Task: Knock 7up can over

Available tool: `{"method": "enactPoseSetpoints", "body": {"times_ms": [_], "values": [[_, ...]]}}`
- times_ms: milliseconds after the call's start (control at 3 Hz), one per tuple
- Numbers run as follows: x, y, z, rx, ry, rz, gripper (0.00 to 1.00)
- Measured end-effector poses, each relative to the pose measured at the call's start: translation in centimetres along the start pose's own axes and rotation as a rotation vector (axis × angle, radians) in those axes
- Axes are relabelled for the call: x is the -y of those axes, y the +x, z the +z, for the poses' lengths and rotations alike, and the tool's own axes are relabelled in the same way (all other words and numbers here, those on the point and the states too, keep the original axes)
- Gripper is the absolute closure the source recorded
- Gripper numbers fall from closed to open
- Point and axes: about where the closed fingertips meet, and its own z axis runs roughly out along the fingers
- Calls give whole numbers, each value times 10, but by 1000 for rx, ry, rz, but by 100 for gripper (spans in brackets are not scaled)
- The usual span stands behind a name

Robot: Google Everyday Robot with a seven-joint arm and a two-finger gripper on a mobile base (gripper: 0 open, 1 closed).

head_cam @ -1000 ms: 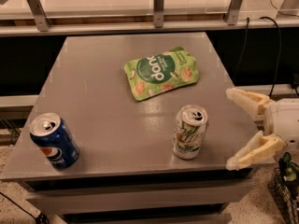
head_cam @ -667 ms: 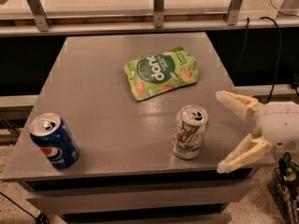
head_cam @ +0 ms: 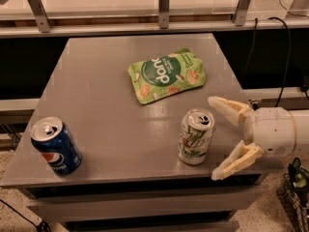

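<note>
The 7up can [head_cam: 195, 136], white and silver with green lettering and a pull-tab top, stands upright near the front right of the grey table [head_cam: 106, 105]. My gripper [head_cam: 214, 138] comes in from the right at can height. Its two cream fingers [head_cam: 230, 109] are spread wide open, one behind and one in front of the can's right side. The fingertips are just right of the can, with a small gap showing. Nothing is held.
A blue Pepsi can [head_cam: 55, 145] stands upright at the front left corner. A flat green snack pouch [head_cam: 166, 75] lies in the middle back of the table. A metal rail [head_cam: 159, 25] runs behind the table. Black cables [head_cam: 285, 57] hang at the right.
My gripper has moved left toward the 7up can, still open. The can, Pepsi can and pouch have not moved.
</note>
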Motion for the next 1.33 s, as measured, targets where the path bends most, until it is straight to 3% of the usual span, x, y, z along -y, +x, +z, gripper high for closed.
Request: {"method": "enactPoseSetpoints", "body": {"times_ms": [333,667,1000,1333], "values": [[2,-2,8,38,-5,-2,16],[-4,-10,22,87,-24,10,41],[-23,-17,43,135,-90,45,64],[-31,-17,52,135,-111,76,86]]}}
